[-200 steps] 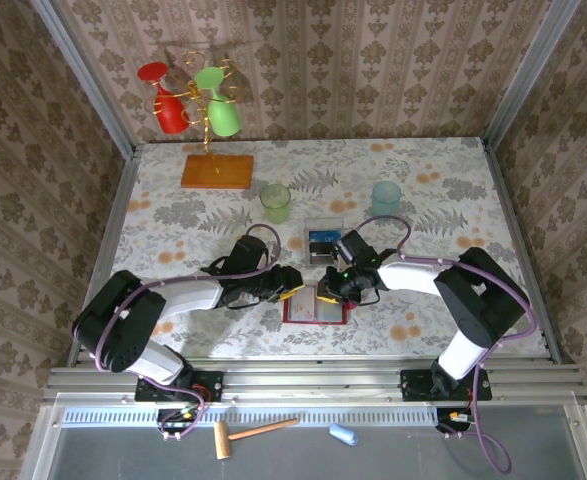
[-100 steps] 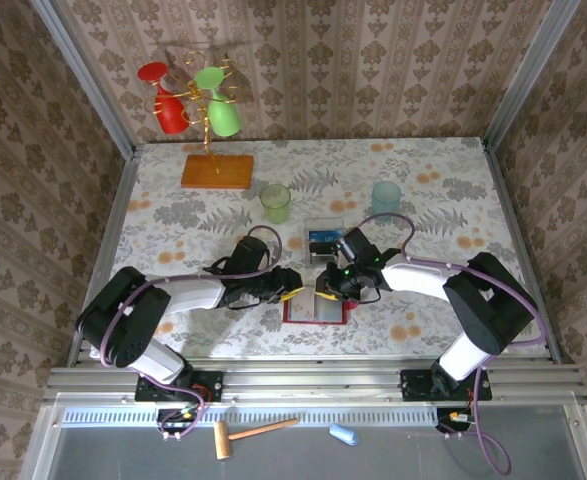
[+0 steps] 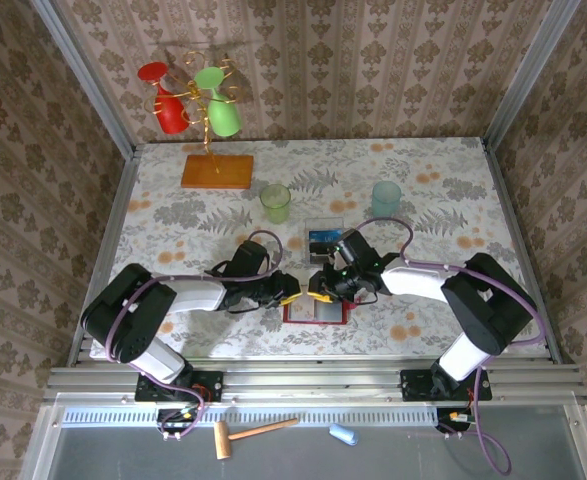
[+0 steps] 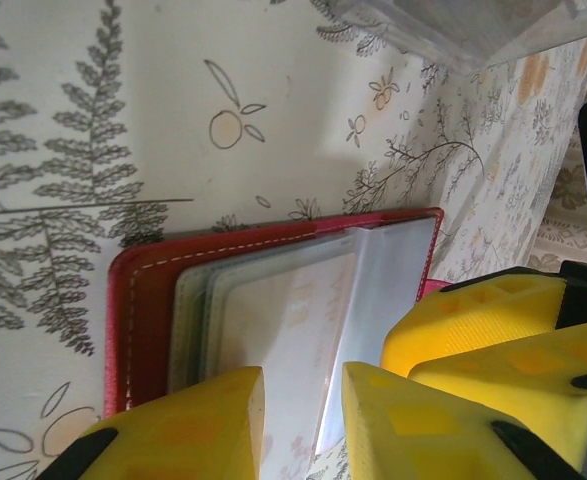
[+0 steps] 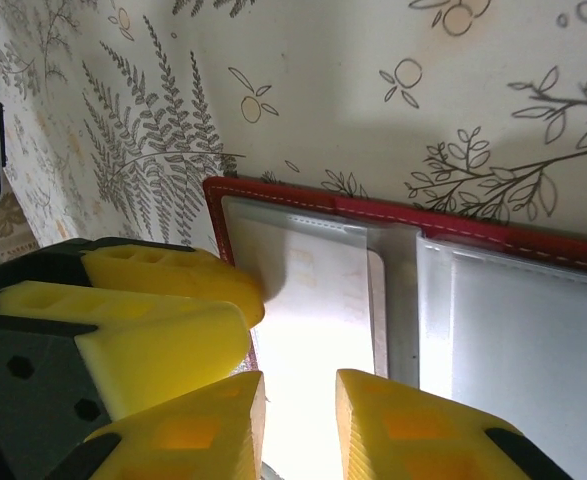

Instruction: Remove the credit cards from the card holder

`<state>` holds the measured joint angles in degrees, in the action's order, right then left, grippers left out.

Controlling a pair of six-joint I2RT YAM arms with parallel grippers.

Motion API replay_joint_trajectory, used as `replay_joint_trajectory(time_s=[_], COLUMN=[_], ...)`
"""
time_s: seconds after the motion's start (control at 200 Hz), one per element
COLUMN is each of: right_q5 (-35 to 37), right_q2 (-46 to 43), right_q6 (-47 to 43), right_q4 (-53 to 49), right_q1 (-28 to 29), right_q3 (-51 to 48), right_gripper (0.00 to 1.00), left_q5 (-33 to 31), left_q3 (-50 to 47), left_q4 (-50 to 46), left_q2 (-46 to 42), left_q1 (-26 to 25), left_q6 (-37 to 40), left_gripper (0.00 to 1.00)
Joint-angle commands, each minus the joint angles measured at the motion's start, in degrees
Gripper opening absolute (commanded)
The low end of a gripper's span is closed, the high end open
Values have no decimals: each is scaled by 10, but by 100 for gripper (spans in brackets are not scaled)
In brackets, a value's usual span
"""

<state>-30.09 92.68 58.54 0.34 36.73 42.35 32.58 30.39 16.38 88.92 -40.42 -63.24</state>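
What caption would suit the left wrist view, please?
Left arm's yellow fingers poised over the open red card holder on the floral table.

Left end effector (image 3: 291,293) beside right end effector (image 3: 318,290)

The small flat red card holder (image 4: 138,300) has white stitching. The cloth-covered table (image 4: 83,110) is cream with grey ferns

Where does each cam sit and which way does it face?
Top external: high behind the arms, looking down on the table; both arms, left gripper and right gripper close together over the wallet.
Left wrist: on the left wrist, looking down at the open wallet; own fingers at bottom.
Right wrist: on the right wrist, same wallet; own fingers at bottom.
Shared: both wrist views catch the wallet and the other gripper.
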Motion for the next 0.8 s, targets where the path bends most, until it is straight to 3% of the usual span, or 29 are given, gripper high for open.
replay_joint_trajectory(time_s=[0.0, 0.335, 0.795], right_q5=[-16, -16, 32], right_q2=[15, 30, 19], right_q6=[9, 7, -33], right_q4=[16, 18, -57], right_q1=[6, 13, 12], right_q3=[-12, -17, -4], right_gripper=[25, 25, 25], left_q5=[9, 7, 9], left_q3=[-9, -14, -9], left_q4=[10, 9, 2], left_q2=[4, 3, -6], left_q1=[-1, -2, -1], left_q6=[3, 0, -3], left_gripper=[27, 28, 31])
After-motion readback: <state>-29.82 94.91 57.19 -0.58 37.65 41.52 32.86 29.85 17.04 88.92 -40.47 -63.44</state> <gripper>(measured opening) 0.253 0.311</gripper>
